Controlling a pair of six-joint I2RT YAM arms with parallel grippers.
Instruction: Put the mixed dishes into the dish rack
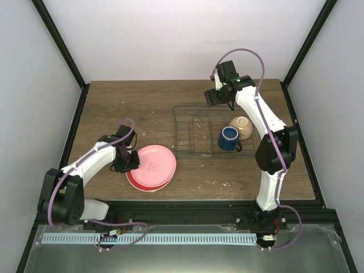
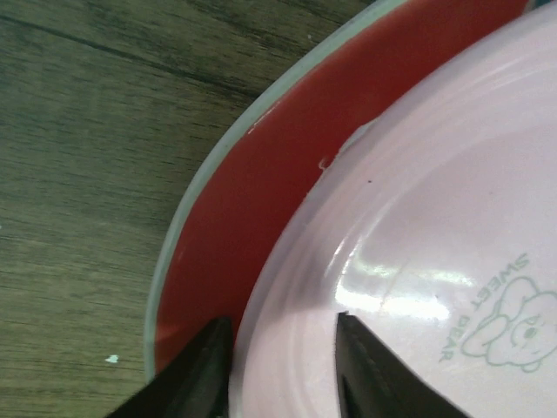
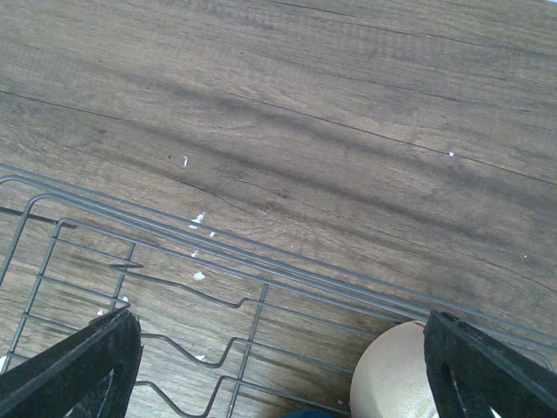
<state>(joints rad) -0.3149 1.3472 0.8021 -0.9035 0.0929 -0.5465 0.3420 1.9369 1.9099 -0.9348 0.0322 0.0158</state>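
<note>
1. Step in hand, my read: get the round pink plastic plate (image 1: 156,161) off the stack and into the dark grey wire dish rack (image 1: 190,133). The stack sits on the wooden table (image 1: 114,108), at 8 o'clock from the rack in the top view.
2. Left gripper (image 2: 280,335) is at the plate's 9 o'clock rim. Its jaws are drawn down to a narrow gap with the rim between them, but it isn't clamped yet. The outer finger is over the red plate (image 2: 261,183) underneath. The pink plate lies flat.
3. There is a pale teal band (image 2: 178,235) outside the red. I can't tell if it's that plate's edge or another plate.
4. Right gripper (image 3: 283,374) is spread wide with nothing in it, over the rack's 12 o'clock edge.
5. In the rack, the dark blue mug (image 1: 229,138) is at 4 o'clock and the small cream bowl (image 1: 242,126) is tipped at 3 o'clock. The dividers toward 9 o'clock hold nothing.
6. Doing it well:
   - Peel the rim up first so the red plate doesn't drag along.
   - Grip will be at the edge only, so expect sag and move slowly.
   - Turn the plate on edge and drop it between the 9 o'clock dividers, clear of the mug.
7. Writing: the pink plate has a grey print with a cartoon animal. It reads "SWEET DEAR", though it could be "BEAR". Nothing else is legible.
</note>
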